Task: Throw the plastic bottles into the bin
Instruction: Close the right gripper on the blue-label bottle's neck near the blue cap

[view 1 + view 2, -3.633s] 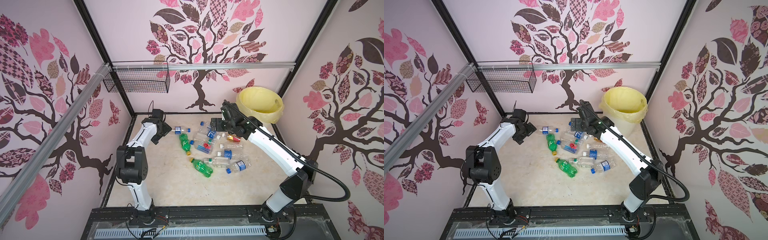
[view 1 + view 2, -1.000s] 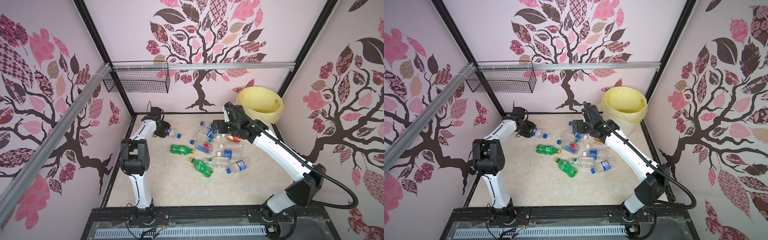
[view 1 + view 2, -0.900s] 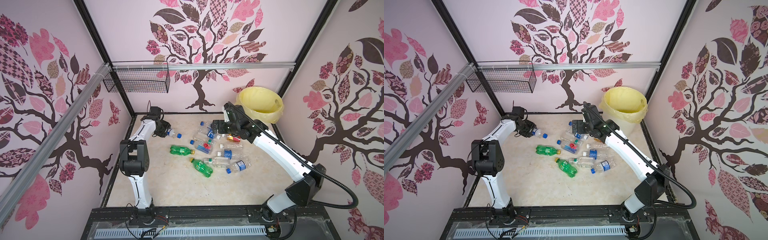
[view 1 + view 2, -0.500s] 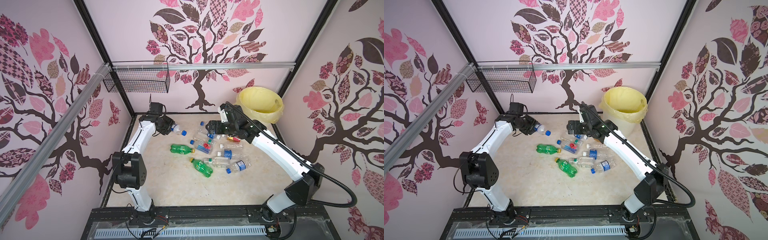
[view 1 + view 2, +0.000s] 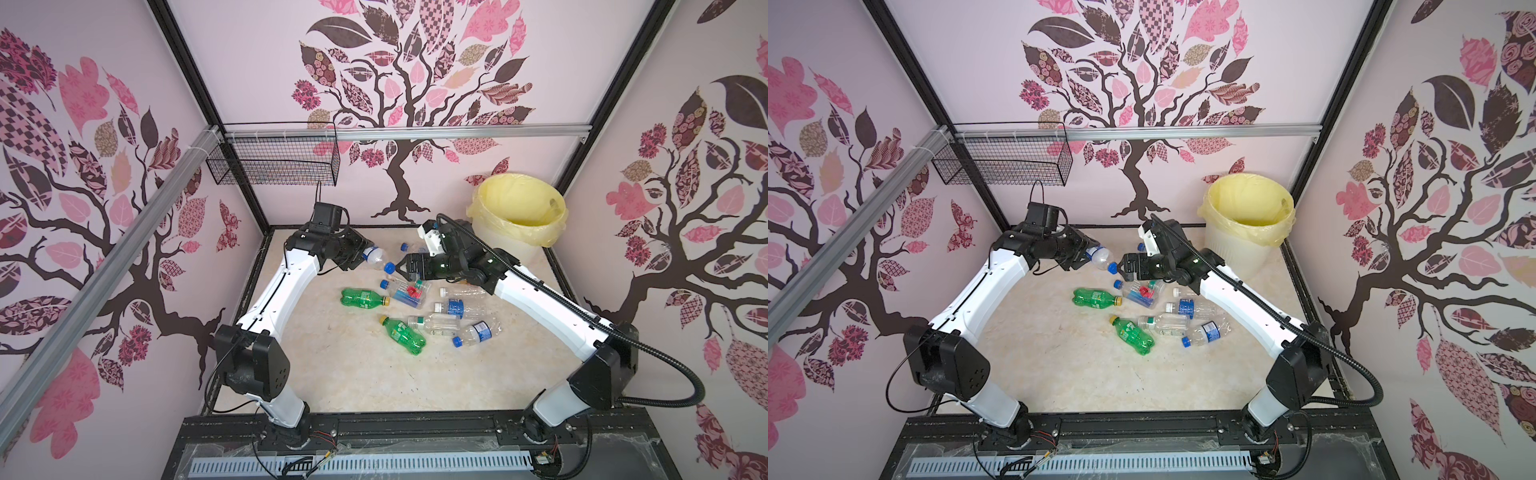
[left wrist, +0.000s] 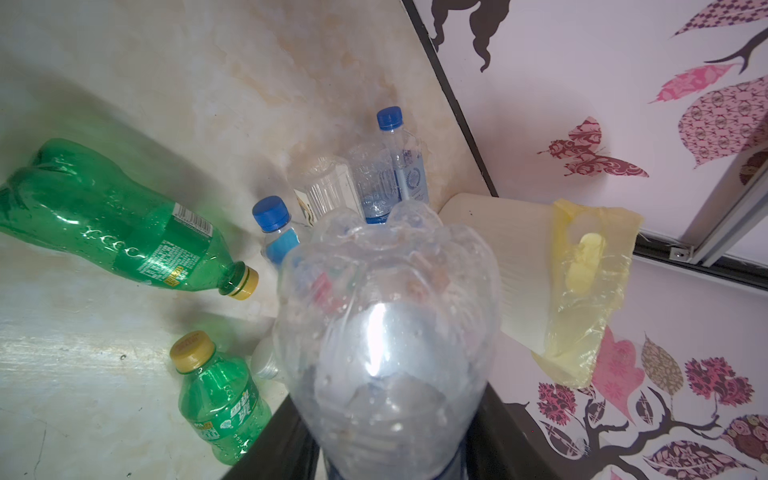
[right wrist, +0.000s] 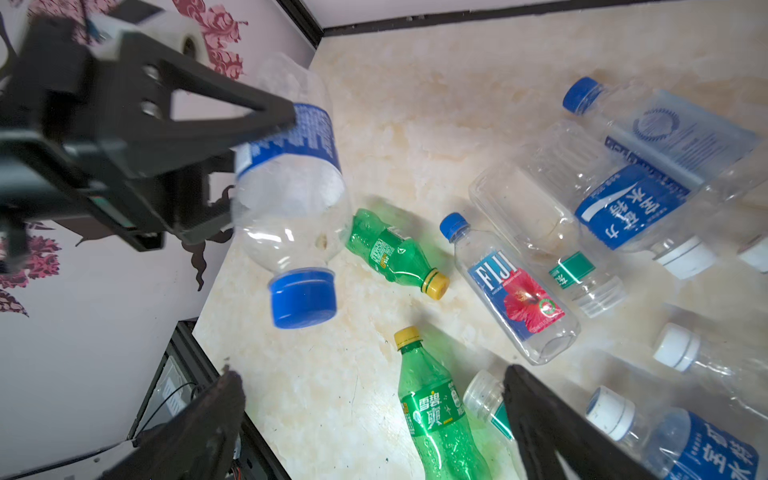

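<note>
With the left gripper (image 5: pixel 362 259) pinching 1 clear bottle (image 5: pixel 377 258) aloft, cap toward the spread right gripper (image 5: pixel 402 271), I would release only once that closes, then swing to the bin (image 5: pixel 519 245).

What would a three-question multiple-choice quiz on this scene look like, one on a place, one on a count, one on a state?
1. Where is the bin?
A. far right corner
B. near left corner
C. middle
2. How many green bottles are there?
A. none
B. two
C. five
3. What is the left tool doing?
A. open, empty
B. shut on a clear bottle
C. shut on a green bottle
1 A: both top views show it far back on the right.
2 B: two lie on their sides.
3 B: its wrist view shows the bottle between the jaws.
</note>
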`<state>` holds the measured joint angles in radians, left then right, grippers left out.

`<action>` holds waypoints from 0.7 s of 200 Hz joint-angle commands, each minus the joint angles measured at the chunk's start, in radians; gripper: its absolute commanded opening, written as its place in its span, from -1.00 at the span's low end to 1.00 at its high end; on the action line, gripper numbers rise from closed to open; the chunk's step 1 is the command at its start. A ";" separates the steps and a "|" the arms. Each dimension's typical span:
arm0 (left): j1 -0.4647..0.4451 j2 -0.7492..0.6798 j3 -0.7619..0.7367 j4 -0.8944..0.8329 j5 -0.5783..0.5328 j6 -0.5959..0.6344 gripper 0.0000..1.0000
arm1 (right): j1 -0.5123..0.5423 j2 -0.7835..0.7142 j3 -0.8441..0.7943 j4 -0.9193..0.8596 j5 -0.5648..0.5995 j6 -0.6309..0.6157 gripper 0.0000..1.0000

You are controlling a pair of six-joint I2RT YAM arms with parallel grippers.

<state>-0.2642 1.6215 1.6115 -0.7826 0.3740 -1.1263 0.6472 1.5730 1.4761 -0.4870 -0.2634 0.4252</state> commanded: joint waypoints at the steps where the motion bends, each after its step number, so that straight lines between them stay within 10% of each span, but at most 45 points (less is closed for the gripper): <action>1: -0.014 -0.045 -0.034 0.041 0.016 -0.021 0.00 | 0.008 -0.026 -0.005 0.045 -0.054 -0.005 0.92; 140: -0.063 -0.077 -0.077 0.107 0.010 -0.051 0.00 | 0.032 0.024 0.014 0.094 -0.106 -0.017 0.32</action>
<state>-0.3172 1.5787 1.5547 -0.7101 0.3836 -1.1641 0.6739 1.5761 1.4502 -0.4011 -0.3508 0.4164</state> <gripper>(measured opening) 0.503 0.693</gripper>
